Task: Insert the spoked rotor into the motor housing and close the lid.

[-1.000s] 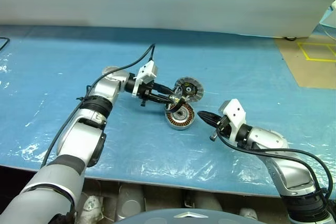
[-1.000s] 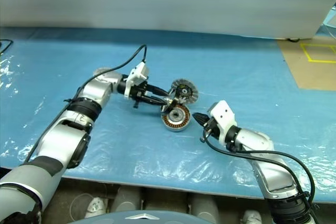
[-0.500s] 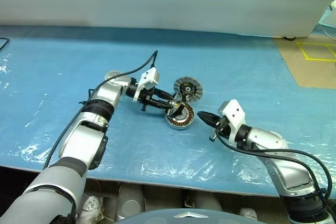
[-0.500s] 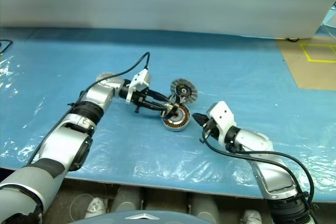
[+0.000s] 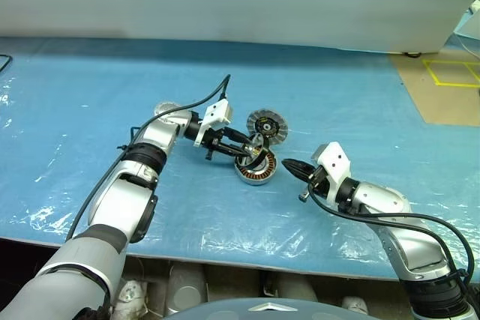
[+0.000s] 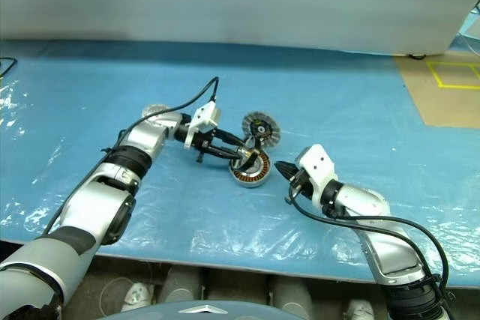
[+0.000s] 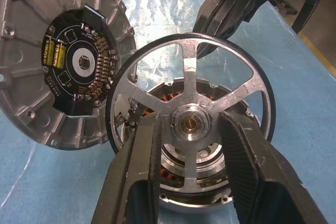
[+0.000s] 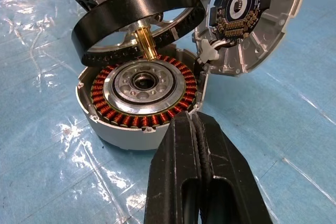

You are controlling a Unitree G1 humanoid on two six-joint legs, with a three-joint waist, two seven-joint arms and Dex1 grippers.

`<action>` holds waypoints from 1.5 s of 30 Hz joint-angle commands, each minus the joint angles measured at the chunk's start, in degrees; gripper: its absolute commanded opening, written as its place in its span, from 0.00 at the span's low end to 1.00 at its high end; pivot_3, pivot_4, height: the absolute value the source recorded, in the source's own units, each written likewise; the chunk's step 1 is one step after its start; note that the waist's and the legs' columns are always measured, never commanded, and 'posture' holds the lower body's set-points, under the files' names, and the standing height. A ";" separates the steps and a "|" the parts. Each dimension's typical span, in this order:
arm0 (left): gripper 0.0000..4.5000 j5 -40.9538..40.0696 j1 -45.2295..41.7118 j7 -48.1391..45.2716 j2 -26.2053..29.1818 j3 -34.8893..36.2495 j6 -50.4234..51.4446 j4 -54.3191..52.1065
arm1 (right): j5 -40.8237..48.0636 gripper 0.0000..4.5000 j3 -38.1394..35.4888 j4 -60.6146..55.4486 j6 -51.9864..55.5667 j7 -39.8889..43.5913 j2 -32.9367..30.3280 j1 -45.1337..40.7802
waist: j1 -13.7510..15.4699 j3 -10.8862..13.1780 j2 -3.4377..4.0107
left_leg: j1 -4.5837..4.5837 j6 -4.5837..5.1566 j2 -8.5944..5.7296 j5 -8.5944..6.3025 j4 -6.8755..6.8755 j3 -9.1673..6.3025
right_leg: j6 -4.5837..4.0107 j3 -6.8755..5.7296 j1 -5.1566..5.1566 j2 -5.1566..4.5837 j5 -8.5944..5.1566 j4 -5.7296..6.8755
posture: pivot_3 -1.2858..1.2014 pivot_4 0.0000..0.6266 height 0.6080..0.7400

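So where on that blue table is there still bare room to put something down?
Wide bare blue sheet lies left of the left gripper, and behind the lid. It is crowded at the middle, where the rotor, housing and shut right gripper stand.

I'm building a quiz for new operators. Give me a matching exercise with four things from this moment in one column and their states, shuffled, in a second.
Things:
1. spoked rotor
2. motor housing
3. lid
4. right pincer

States:
A. shut, holding nothing
B. resting on the blue sheet, copper windings exposed
C. tilted beside the housing, circuit-board side showing
D. gripped at the hub by the left pincer, tilted above the housing

Pairs: 1-D, 2-B, 3-C, 4-A
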 commanded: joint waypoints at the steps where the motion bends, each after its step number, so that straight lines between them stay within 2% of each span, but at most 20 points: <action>1: 0.29 1.46 -0.85 -0.92 0.88 -0.32 -0.89 0.89 | 0.04 0.00 0.03 -0.92 -1.26 -0.03 0.09 -0.44 | -0.01 0.00 0.00 | 0.00 0.00 0.00 0.00 0.00 0.00 | 0.00 0.00 0.00 0.00 0.00 0.00 | 0.52 0.24 1.00; 3: 0.29 1.82 -0.96 -1.24 0.84 -0.50 -1.03 0.93 | -0.03 0.00 0.03 -0.84 -1.36 0.01 0.14 -0.56 | -0.01 0.00 0.00 | 0.00 0.00 0.00 0.00 0.00 0.00 | 0.00 0.00 0.00 0.00 0.00 0.00 | 0.52 0.24 1.00; 13: 0.99 4.57 -2.05 -0.77 0.85 -0.87 -3.44 1.63 | -0.88 0.00 0.73 -0.16 -2.03 0.05 0.19 -0.82 | 0.04 0.00 0.00 | -0.02 0.00 0.00 0.00 -0.01 0.00 | 0.00 0.00 0.00 0.00 0.00 -0.02 | 0.52 0.24 1.00; 22: 1.00 3.48 -3.70 -0.23 0.08 1.29 -2.42 2.66 | -1.56 0.00 0.94 0.55 -2.59 0.37 0.16 -0.99 | 0.05 0.00 0.00 | -0.02 0.00 0.00 0.00 -0.01 0.00 | 0.00 -0.01 0.00 0.00 0.00 -0.02 | 0.52 0.24 1.00; 25: 0.87 0.94 -3.36 -1.82 -0.96 2.91 1.19 1.08 | -1.66 0.00 1.06 0.62 -2.62 0.33 0.29 -0.96 | 0.04 0.00 0.00 | -0.02 0.00 -0.01 0.00 -0.01 0.00 | 0.00 0.00 0.00 0.00 0.00 -0.02 | 0.52 0.24 1.00; 27: 0.73 0.00 -2.30 -2.26 -1.38 3.38 2.46 -0.21 | -2.18 0.00 1.30 0.99 -3.10 0.28 0.17 -0.44 | 0.03 0.00 0.00 | -0.02 0.00 -0.01 0.00 -0.01 0.00 | 0.00 -0.01 0.00 0.00 0.00 -0.02 | 0.52 0.24 1.00; 33: 0.26 -1.11 1.90 0.23 -2.45 3.56 4.70 -4.27 | -1.02 0.00 0.02 -0.36 -2.93 -0.09 0.41 0.71 | 0.01 0.00 0.00 | -0.02 0.01 0.00 0.00 -0.03 0.00 | -0.02 -0.01 0.00 0.00 -0.01 -0.03 | 0.52 0.24 1.00; 36: 0.03 0.14 3.92 5.16 -3.54 3.33 2.79 -5.19 | -0.78 0.00 -0.66 -0.57 -2.94 -0.30 0.29 0.91 | 0.03 0.00 0.00 | -0.03 0.02 0.00 0.00 -0.02 0.00 | -0.05 -0.01 0.00 0.00 -0.03 -0.04 | 0.52 0.24 1.00; 45: 0.00 2.30 8.19 10.96 -5.55 0.74 2.86 -6.96 | 3.53 0.00 -3.82 -4.93 -2.36 1.01 -0.09 4.00 | 0.06 0.00 0.00 | -0.05 0.03 0.01 0.00 -0.03 0.00 | -0.06 -0.01 0.00 -0.01 -0.04 -0.09 | 0.52 0.24 1.00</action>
